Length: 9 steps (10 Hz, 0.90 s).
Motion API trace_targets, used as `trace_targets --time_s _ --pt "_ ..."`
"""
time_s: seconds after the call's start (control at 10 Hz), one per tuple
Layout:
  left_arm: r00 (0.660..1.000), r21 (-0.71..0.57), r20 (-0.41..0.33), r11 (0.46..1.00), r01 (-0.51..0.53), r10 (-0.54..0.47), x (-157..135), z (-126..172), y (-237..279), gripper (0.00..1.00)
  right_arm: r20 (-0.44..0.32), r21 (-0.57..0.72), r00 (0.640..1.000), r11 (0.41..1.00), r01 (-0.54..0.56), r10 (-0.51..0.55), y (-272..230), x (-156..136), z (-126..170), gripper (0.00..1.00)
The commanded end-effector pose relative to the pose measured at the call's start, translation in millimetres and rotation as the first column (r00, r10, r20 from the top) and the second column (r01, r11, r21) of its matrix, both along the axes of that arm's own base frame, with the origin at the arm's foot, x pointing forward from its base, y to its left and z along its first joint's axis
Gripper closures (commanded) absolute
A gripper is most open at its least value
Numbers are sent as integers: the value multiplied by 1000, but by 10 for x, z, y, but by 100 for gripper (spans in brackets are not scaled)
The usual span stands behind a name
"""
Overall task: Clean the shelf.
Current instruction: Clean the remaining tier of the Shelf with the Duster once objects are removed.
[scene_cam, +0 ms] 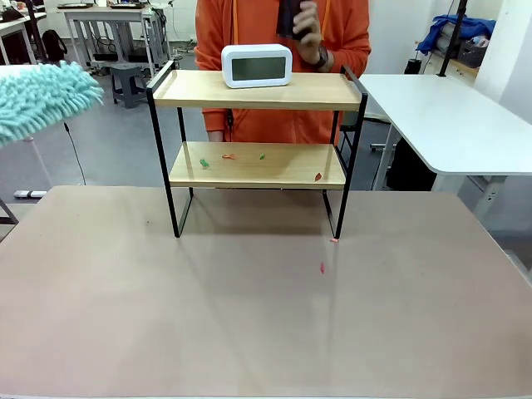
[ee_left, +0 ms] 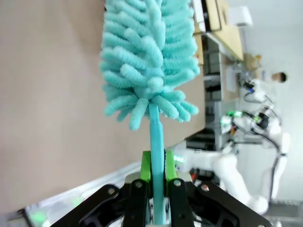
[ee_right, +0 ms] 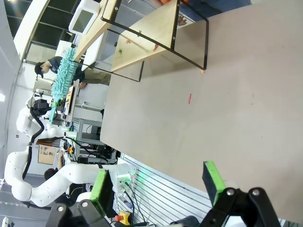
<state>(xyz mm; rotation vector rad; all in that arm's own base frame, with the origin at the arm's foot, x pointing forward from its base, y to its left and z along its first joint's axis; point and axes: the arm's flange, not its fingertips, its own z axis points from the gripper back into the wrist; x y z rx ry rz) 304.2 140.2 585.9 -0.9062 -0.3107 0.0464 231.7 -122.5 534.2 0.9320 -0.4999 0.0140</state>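
Shelf (scene_cam: 258, 90) stands at the far side of the beige tabletop (scene_cam: 249, 324), roughly centred, with a person in an orange top just behind it. A white digital clock (scene_cam: 257, 66) stands upright on the top board. On the lower board I see small green and red scraps (scene_cam: 229, 156). Two more red bits (scene_cam: 322, 268) lie on the tabletop near the shelf's front right leg. Left gripper (ee_left: 158, 164) has its green pads clamped on the handle of a teal duster (ee_left: 149, 61). The fluffy head is held up at the left, well apart from the shelf. Right gripper (ee_right: 157, 183) has its fingers spread wide, over the tabletop's near part. The person's hand (scene_cam: 309, 33) holds something dark at chest height; I can't tell what.
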Motion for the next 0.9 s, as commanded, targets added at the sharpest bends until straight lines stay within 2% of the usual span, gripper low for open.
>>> trace_targets --time_s 0.0,0.1,0.2,0.3,0.4,0.6,0.7,0.8 --pt "981 51 -2 980 195 -195 -345 113 146 88 29 9 1000 1000 -9 9 6 15 14 0" --pt "942 72 -4 940 334 -335 -516 139 155 88 29 9 1000 1000 -9 9 6 15 14 0" --pt "879 100 3 875 474 -477 -642 146 123 88 29 9 1000 1000 -9 9 6 15 14 0" --pt "782 103 -26 777 621 -622 -677 127 24 88 29 9 1000 1000 -9 9 6 15 14 0" --pt "725 102 -70 718 689 -685 -626 63 -154 88 29 9 1000 1000 -9 9 6 15 14 0" --pt "709 125 -130 698 705 -693 -415 -62 -637 88 29 9 1000 1000 -9 9 6 15 14 0" --pt "748 110 -140 741 663 -649 -317 -92 -831 88 29 9 1000 1000 -9 9 6 15 14 0" --pt "804 109 -148 799 591 -575 -226 -125 -1051 88 29 9 1000 1000 -9 9 6 15 14 0"
